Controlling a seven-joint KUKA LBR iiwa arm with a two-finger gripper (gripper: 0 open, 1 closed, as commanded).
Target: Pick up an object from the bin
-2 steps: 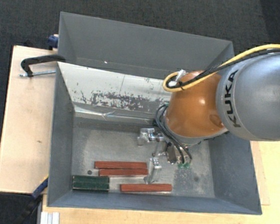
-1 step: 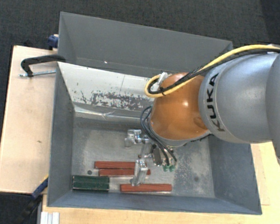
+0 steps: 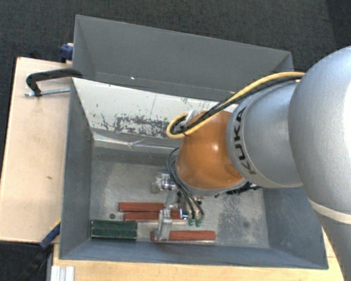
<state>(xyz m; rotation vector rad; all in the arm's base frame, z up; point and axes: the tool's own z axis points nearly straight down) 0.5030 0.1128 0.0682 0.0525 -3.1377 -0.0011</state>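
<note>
Camera view, from above and a little to one side. Grey metal bin (image 3: 115,174) with a scuffed, speckled floor and only a few things, all lying near the front wall. Reaching in from the right: thick silver arm (image 3: 327,135), a yellow cable (image 3: 257,86) looping along it, a rounded orange cover (image 3: 205,156) at the wrist.

Below the cover, the gripper (image 3: 165,225), pointing down, low over the front middle of the floor. Cannot tell how the jaws stand, with metal parts and thin wires overlapping there.

Close about the gripper, flat on the floor: two red-brown bars (image 3: 140,208) side by side, stretching away to its left, and a third red-brown bar (image 3: 195,236) nearer the front wall, stretching to its right. Comes down at the left end of that third bar; touching or just above it, cannot tell.

Further left, apart from the gripper and just below the two bars, a dark green block (image 3: 113,230), rectangular, lying flat at the foot of the front wall.
</note>
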